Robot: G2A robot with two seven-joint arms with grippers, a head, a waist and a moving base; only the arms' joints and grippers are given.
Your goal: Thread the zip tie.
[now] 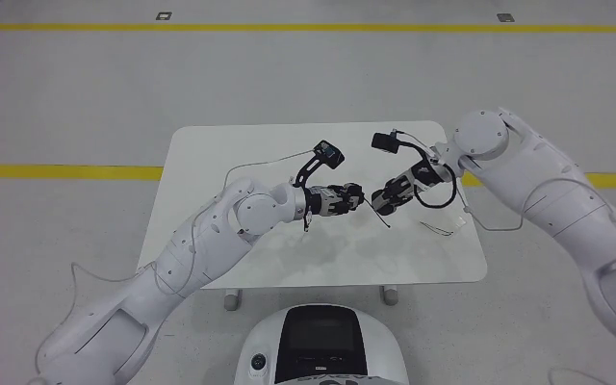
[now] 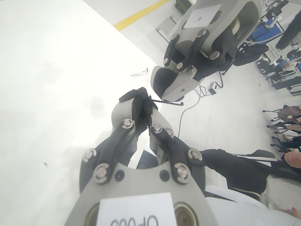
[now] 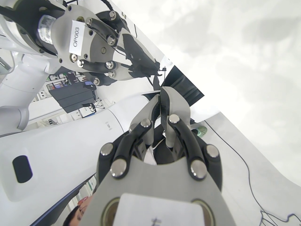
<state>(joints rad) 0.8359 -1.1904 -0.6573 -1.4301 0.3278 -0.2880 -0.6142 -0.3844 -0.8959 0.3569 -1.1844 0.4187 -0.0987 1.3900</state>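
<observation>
Thin black zip tie point(image 2: 172, 102), pinched between left hand point(image 2: 142, 99), right hand point(image 3: 161, 95)

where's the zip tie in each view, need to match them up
Top view: zip tie bridges the left gripper and right gripper.
Left wrist view: zip tie is the thin black strap joining both grippers.
Right wrist view: zip tie sits at the left gripper's end.
Shared landmark: the white table.

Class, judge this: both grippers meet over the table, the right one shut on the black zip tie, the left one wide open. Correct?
No: the left gripper is shut on the zip tie too, as the left wrist view shows.
</observation>
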